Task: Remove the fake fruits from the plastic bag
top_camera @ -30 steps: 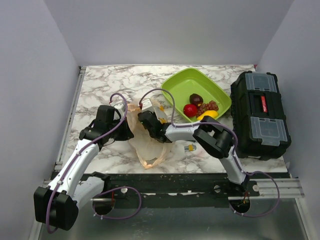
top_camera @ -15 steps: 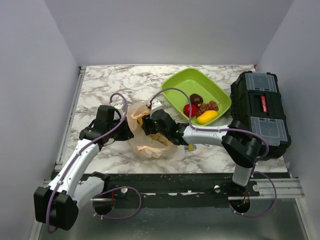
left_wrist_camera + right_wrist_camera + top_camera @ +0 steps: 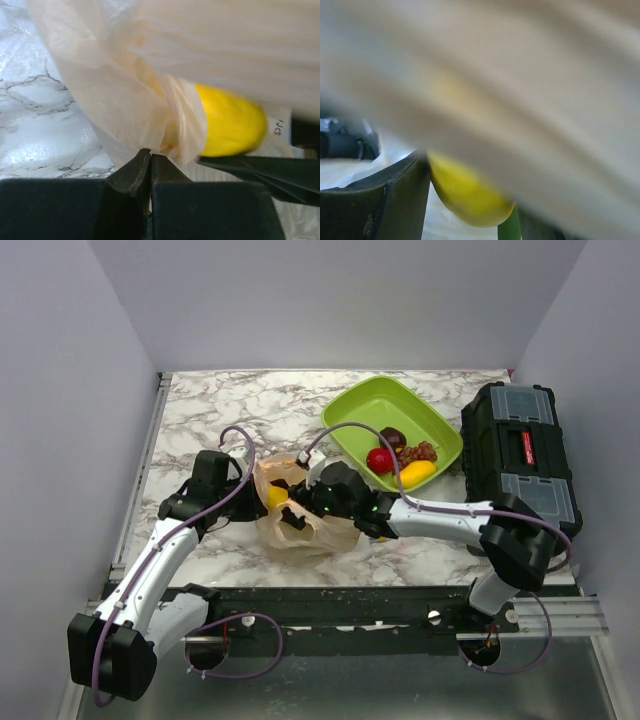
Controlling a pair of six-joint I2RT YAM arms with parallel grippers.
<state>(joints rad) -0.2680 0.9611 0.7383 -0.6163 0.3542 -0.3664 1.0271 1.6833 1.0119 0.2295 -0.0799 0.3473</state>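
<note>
The peach plastic bag [image 3: 305, 532] lies crumpled on the marble table between the two arms. My left gripper [image 3: 252, 496] is shut on a fold of the plastic bag [image 3: 145, 90] at its left edge. Reaching into the bag's mouth, my right gripper [image 3: 288, 504] is shut on a yellow fake fruit [image 3: 277, 497]. That yellow fruit [image 3: 465, 192] sits between the dark fingers [image 3: 385, 200] under blurred bag film, and it shows bright in the left wrist view too [image 3: 230, 122]. A red apple [image 3: 379, 460], a dark plum [image 3: 392, 437], grapes [image 3: 425, 452] and a yellow-orange piece [image 3: 415, 474] lie in the green tray [image 3: 355, 410].
A black toolbox [image 3: 520, 470] stands at the right edge of the table, close behind my right forearm. A green sliver [image 3: 510, 227] shows beside the yellow fruit in the right wrist view. Grey walls enclose the table on three sides.
My right arm has stretched out leftward and upward in the bag. The yellow fruit has come into sight at the bag's left opening. The left gripper has kept its hold.
</note>
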